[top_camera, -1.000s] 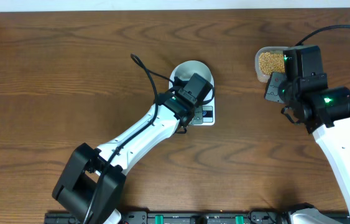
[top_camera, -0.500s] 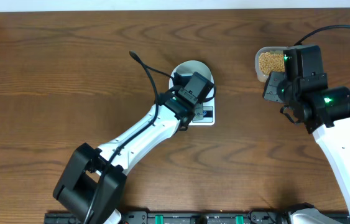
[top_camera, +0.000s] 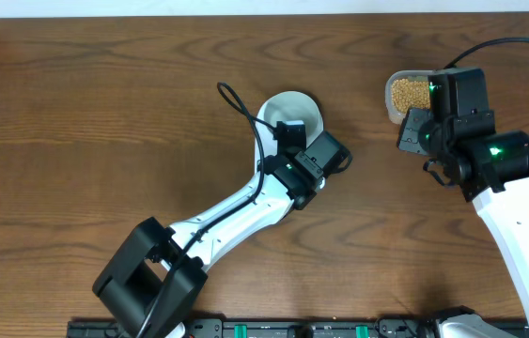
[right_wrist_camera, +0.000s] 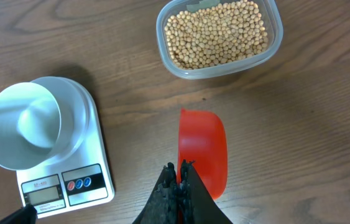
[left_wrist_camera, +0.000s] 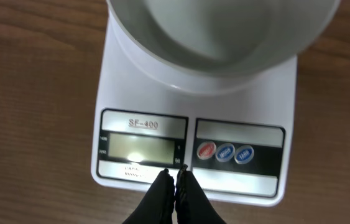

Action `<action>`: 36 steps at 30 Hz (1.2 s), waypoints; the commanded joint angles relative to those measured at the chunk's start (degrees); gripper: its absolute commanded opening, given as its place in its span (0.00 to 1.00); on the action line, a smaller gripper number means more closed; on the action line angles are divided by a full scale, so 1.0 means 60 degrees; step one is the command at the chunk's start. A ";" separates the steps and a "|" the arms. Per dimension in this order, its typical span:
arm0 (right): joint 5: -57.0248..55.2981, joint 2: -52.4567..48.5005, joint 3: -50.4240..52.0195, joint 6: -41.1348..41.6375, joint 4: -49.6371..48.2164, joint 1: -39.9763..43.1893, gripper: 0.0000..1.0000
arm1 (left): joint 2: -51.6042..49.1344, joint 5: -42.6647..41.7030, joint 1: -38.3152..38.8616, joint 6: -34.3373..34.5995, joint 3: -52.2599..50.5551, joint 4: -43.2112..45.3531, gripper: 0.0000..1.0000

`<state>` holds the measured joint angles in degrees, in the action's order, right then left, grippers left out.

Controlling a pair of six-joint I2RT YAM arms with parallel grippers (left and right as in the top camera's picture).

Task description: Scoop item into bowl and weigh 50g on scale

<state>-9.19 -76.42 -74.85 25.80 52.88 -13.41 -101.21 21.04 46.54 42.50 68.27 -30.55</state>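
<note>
The white scale (left_wrist_camera: 255,180) carries the pale, empty bowl (left_wrist_camera: 224,31) on its platform. Its grey display (left_wrist_camera: 140,148) shows no clear reading. My left gripper (left_wrist_camera: 176,169) is shut and empty, its tips over the scale's front edge just below the display. In the overhead view the left gripper (top_camera: 316,158) covers most of the scale, beside the bowl (top_camera: 292,108). My right gripper (right_wrist_camera: 179,167) is shut on a red scoop (right_wrist_camera: 202,152), which is empty and well above the table. The tan beans (right_wrist_camera: 218,34) fill a clear tub beyond it.
The clear tub (top_camera: 407,92) stands at the back right, just beyond my right gripper (top_camera: 419,131). In the right wrist view the scale (right_wrist_camera: 63,180) and bowl (right_wrist_camera: 22,124) lie to the left of the scoop. A black cable (top_camera: 236,103) loops beside the bowl.
My left gripper has turned a little, its tips still over the scale's display end. Its cable swung right with it. The right arm has not moved.
</note>
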 commanded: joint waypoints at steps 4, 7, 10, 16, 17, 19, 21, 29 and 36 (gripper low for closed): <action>-0.0015 0.0131 -0.0204 -0.0127 -0.0058 0.0040 0.01 | -0.0280 0.0441 -0.0040 0.0288 -0.0095 0.0044 0.07; -0.0015 0.0131 -0.0204 -0.0120 -0.0062 0.0040 0.01 | -0.0386 0.0586 -0.0040 0.0288 -0.0095 0.0087 0.07; -0.0011 0.0131 -0.0204 -0.0095 -0.0066 0.0040 0.01 | -0.0568 0.0590 -0.0036 0.0178 -0.0095 0.0197 0.07; -0.0011 0.0131 -0.0204 -0.0095 -0.0066 0.0040 0.01 | -0.0863 0.0590 -0.0036 0.0175 -0.0095 0.0361 0.07; -0.0011 0.0131 -0.0204 -0.0095 -0.0066 0.0040 0.01 | -0.0969 0.0590 -0.0036 0.0175 -0.0095 0.0393 0.07; -0.0015 0.0131 -0.0204 -0.0095 -0.0066 0.0040 0.01 | -0.1198 0.0590 -0.0036 0.0164 -0.0095 0.0466 0.07; -0.0015 0.0131 -0.0204 -0.0098 -0.0066 0.0040 0.01 | -0.1362 0.0586 -0.0036 0.0102 -0.0095 0.0546 0.07; -0.0015 0.0131 -0.0204 -0.0098 -0.0080 0.0040 0.01 | -0.1406 0.0579 -0.0036 0.0106 -0.0095 0.0630 0.07; -0.0015 0.0131 -0.0204 -0.0098 -0.0153 0.0040 0.01 | -0.1406 0.0492 -0.0022 -0.0138 -0.0095 0.0736 0.07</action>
<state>-9.17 -76.42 -74.85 25.80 52.25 -13.41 -109.62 23.05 46.52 43.42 68.07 -26.61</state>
